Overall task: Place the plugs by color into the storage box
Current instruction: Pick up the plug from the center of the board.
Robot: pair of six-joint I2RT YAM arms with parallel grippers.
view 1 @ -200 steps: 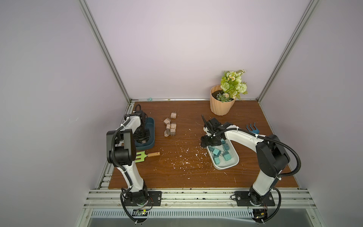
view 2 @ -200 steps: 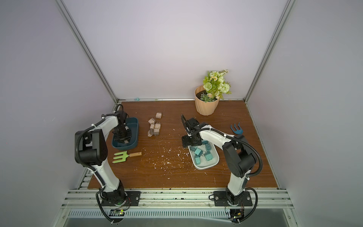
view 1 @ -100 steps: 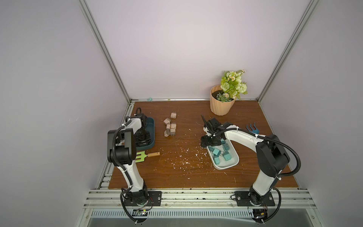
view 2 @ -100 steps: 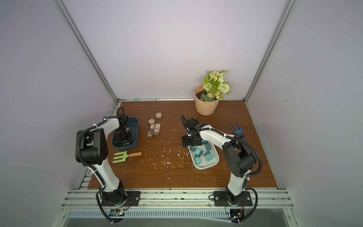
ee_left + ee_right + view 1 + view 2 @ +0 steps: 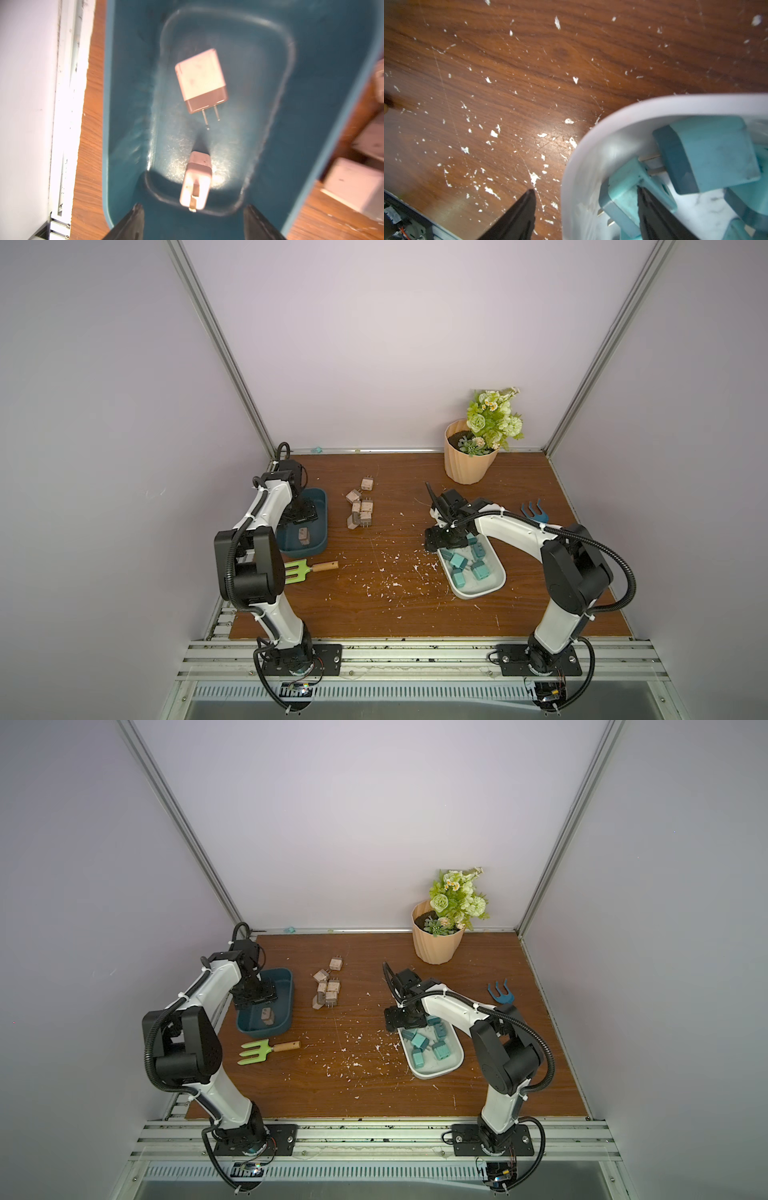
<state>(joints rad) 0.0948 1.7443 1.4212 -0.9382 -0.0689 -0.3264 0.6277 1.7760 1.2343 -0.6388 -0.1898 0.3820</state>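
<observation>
a green hand fork (image 5: 299, 570) with a wooden handle lies flat on the wooden tabletop (image 5: 395, 614), near the left gripper (image 5: 300, 522) on its front-rail side, with its tines towards the left wall. a blue fork head (image 5: 534, 510) lies well apart from the right gripper (image 5: 446, 545), out towards the right wall. behind that gripper, by the back wall, a ribbed peach flower pot (image 5: 467, 464) stands upright – green and cream flowers (image 5: 492, 423) lean out of it. white flecks (image 5: 390, 572) litter the wood between the two grippers, thickest just beside the right one.
</observation>
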